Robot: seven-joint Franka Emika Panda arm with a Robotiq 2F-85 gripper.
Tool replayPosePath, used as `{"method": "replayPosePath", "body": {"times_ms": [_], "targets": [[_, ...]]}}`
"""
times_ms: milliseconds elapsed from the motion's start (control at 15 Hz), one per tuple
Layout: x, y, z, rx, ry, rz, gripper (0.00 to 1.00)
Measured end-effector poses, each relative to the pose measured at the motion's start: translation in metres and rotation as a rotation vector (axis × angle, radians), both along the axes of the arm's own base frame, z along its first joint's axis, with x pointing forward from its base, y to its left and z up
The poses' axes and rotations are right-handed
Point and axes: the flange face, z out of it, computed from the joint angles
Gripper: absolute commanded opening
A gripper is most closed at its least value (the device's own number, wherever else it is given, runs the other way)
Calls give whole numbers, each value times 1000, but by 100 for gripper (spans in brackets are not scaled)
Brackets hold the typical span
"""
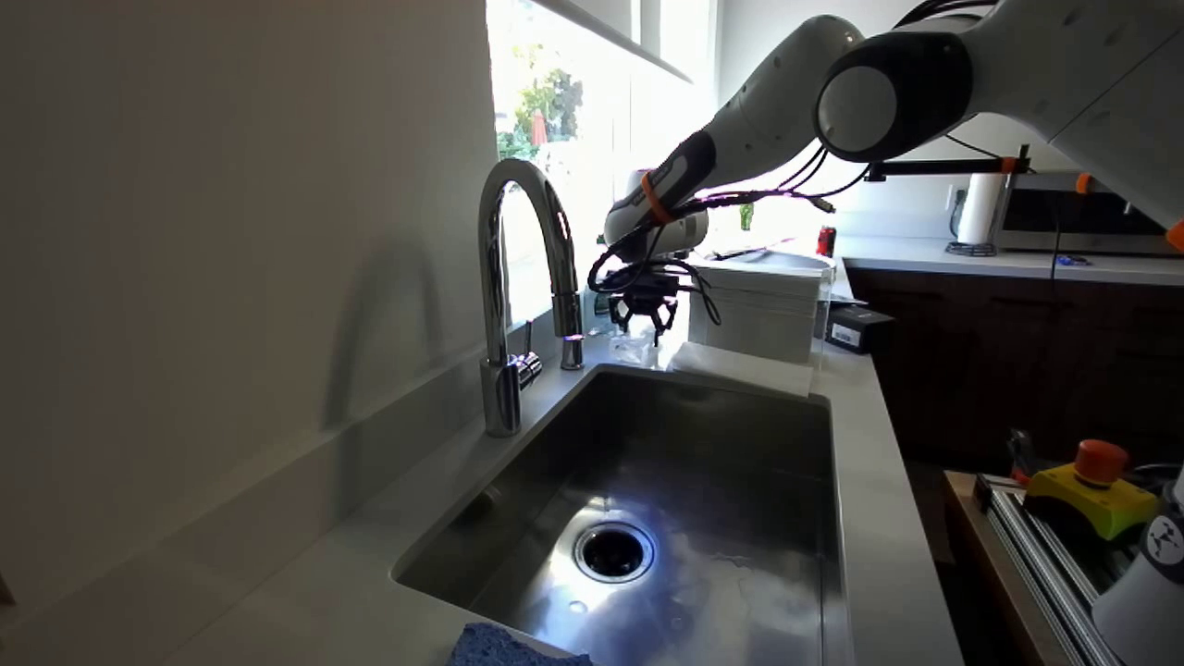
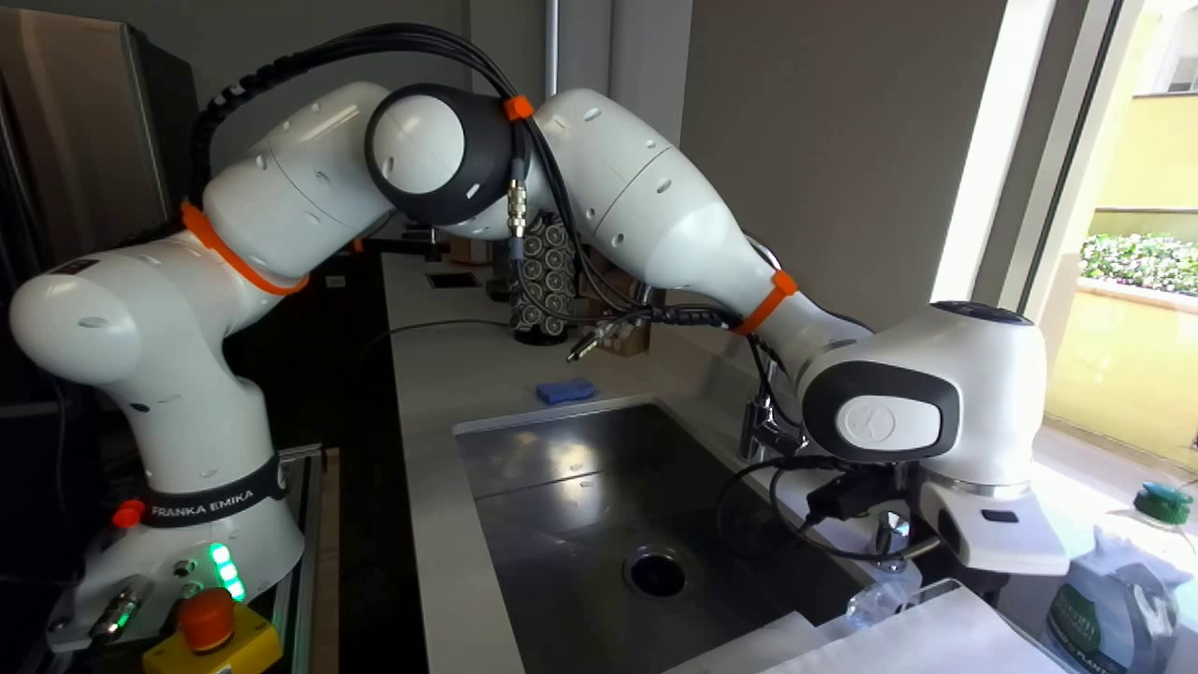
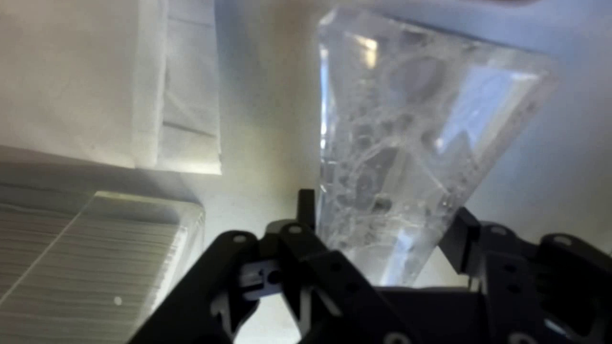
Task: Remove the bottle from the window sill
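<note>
The bottle (image 2: 1114, 599), clear with a green cap and a printed label, stands by the window in an exterior view. I cannot tell whether its base is on the window sill (image 2: 1076, 459) or the counter. My gripper (image 1: 638, 335) points down just beyond the faucet. In the wrist view its fingers (image 3: 382, 222) are apart, on either side of a clear, tapered plastic container (image 3: 397, 124), with no firm grip visible. The container also shows low under the gripper in both exterior views (image 1: 634, 350) (image 2: 880, 604). The bottle does not show in the wrist view.
The steel sink (image 1: 721, 481) lies beside the gripper, with the chrome faucet (image 1: 504, 277) along the wall. A white box stack (image 1: 754, 314) and a paper sheet (image 1: 740, 368) are close by. A blue sponge (image 2: 566, 390) lies at the sink's opposite end.
</note>
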Motion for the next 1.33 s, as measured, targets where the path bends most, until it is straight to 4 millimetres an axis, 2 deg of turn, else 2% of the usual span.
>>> {"method": "replayPosePath", "body": {"times_ms": [133,467,667,1000,1333], "targets": [[1,0,1,-2,-4,-9,31],[6,3,4,-11,-18,-12,30],[15,12,13,-35,-36,6,30],[36,39,38,-133,-44,68,30],[42,70,47,-237,-2,116,30]]}}
